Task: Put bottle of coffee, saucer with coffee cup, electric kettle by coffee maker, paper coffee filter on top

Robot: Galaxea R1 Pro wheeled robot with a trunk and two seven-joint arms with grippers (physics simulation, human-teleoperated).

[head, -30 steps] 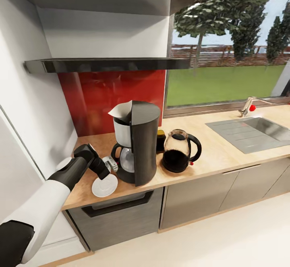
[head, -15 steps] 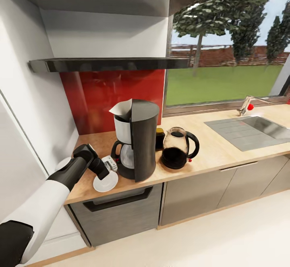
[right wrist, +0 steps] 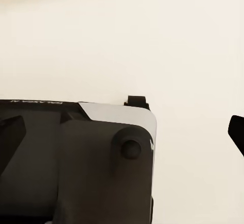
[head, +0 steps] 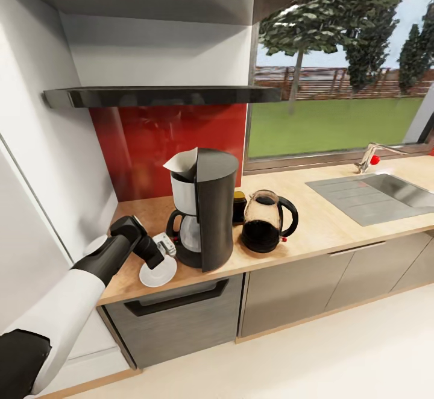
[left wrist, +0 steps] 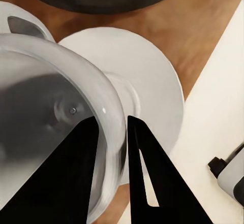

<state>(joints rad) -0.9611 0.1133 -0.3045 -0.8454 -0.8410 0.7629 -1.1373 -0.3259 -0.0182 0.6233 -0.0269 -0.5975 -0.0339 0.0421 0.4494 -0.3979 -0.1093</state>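
Note:
The black coffee maker (head: 205,215) stands on the light-wood countertop (head: 328,227) with the paper coffee filter (head: 182,164) on its top. The bottle of coffee (head: 240,206) peeks out behind it, and the glass electric kettle (head: 266,222) stands to its right. The white saucer (head: 158,273) (left wrist: 152,82) lies left of the maker near the counter's front edge. My left gripper (head: 161,248) (left wrist: 111,168) is shut on the rim of the coffee cup (left wrist: 56,112), which hangs tilted over the saucer; contact cannot be told. My right gripper (right wrist: 122,132) is open over pale floor.
The black kitchen shelf (head: 163,95) hangs above a red backsplash, under a thicker dark shelf. A steel sink (head: 377,197) with a tap sits at the counter's right. A white wall panel stands close on the left. Part of my own base (right wrist: 76,163) shows below the right gripper.
The head camera shifted a little a second ago, then held. The left gripper with the cup stays over the saucer with no visible move.

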